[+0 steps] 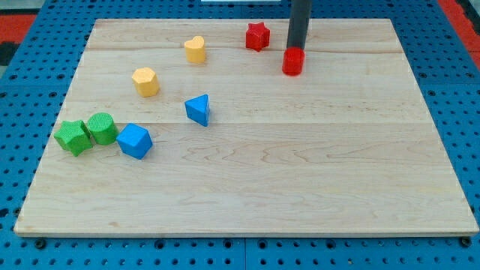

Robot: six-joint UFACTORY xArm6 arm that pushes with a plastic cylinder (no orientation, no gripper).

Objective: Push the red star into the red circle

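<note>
Surface: a pale wooden board lying on a blue perforated base; it carries all eight blocks

My tip: the lower end of a straight dark rod that comes down from the view's top, right of centre along the surface's top edge; its very end sits just behind the red circle, so the exact point of contact cannot be made out

Fingers: the rod carries none, so there is nothing spread, pressed together or pinching

Red star: near the surface's top edge, a little right of centre, to the view's left of the rod and apart from it

Red circle: a short red cylinder just below my tip, down and to the view's right of the red star, with a clear gap between the two

Yellow heart: near the top edge, left of centre, well to the view's left of the red star

Yellow block: roughly hexagonal, lower and further left than the yellow heart

Blue triangle: left of the surface's centre, alone

Blue block: angular shape, toward the left edge, just right of the green cylinder

Green cylinder: near the left edge, between the blue block and the green star

Green star: closest to the left edge, touching or almost touching the green cylinder
</note>
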